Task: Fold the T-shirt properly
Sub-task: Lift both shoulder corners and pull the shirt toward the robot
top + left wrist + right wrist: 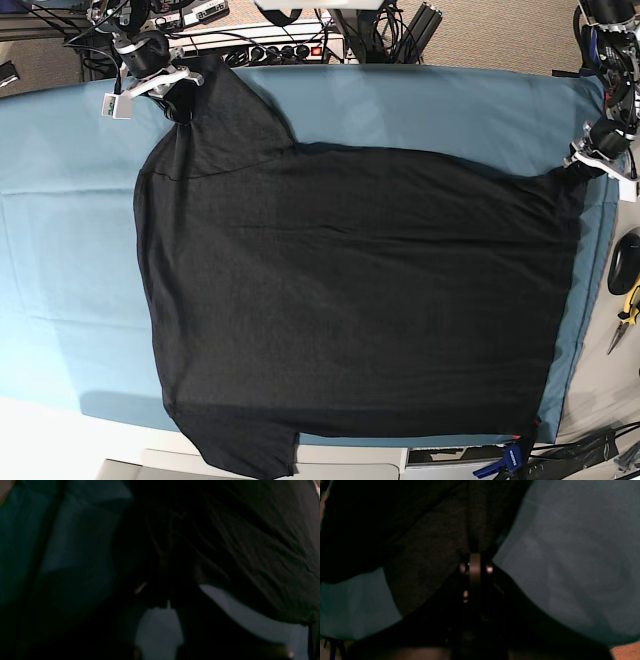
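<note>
The black T-shirt (350, 300) lies spread, plain side up, over the teal table cloth (60, 250). My right gripper (183, 100) is at the far left corner, shut on a raised corner of the shirt. In the right wrist view its fingers (475, 552) pinch bunched black fabric (427, 555) above the cloth (570, 555). My left gripper (583, 165) is at the far right edge, shut on the shirt's corner there. The left wrist view is very dark: black fabric (250, 542) gathers towards the gripper (165, 590).
Cables and a power strip (270, 45) run behind the table. Yellow-handled pliers (627, 305) and a black object (622, 262) lie off the table's right edge. A blue clamp (510, 458) sits at the front right corner. One sleeve (250, 455) hangs over the front edge.
</note>
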You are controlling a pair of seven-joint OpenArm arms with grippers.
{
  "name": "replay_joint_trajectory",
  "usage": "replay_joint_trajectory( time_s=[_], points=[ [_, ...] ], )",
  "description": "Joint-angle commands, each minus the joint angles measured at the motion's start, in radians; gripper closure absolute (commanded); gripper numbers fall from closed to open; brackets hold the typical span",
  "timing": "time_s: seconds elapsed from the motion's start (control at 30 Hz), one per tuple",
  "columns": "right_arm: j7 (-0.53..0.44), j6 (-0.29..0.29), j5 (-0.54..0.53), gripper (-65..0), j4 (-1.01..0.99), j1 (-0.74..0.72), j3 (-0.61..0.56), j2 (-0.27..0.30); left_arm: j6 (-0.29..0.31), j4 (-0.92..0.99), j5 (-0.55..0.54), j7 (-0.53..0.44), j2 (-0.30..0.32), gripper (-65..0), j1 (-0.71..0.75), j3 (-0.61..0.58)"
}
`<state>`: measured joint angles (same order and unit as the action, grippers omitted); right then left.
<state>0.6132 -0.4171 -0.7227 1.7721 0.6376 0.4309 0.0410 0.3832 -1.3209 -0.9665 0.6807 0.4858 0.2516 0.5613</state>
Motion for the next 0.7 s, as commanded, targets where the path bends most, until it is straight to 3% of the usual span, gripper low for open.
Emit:
replay_joint_trajectory(
  time_s=[0.0, 0.1, 0.27, 0.5, 0.67],
  points=[
    [0.082, 0.027, 0.061, 0.0, -0.005, 0.022, 0.003, 0.004, 0.003, -0.009, -0.007, 0.003, 0.026, 0.0, 0.002, 0.004],
    [0.083, -0.016, 0.05, 0.0, 0.021, 0.047, 0.024, 0.004, 0.003, -0.018, -0.031, 0.008, 0.042, 0.0, 0.018, 0.004],
    [0.09, -0.037, 0.031, 0.0, 0.188, 0.135, 0.114, 0.022, 0.004, -0.104, -0.042, 0.01, 0.066, 0.0, 0.078, 0.005],
    [0.095, -0.036, 0.031, 0.0, 0.35, 0.264, 0.193, 0.079, 0.003, -0.301, -0.04, 0.011, 0.063, 0.0, 0.221, 0.018],
    [0.099, -0.036, 0.023, 0.0, 0.362, 0.323, 0.231, 0.15, 0.003, -0.4, -0.046, 0.011, 0.063, 0.0, 0.337, 0.125]
  ],
)
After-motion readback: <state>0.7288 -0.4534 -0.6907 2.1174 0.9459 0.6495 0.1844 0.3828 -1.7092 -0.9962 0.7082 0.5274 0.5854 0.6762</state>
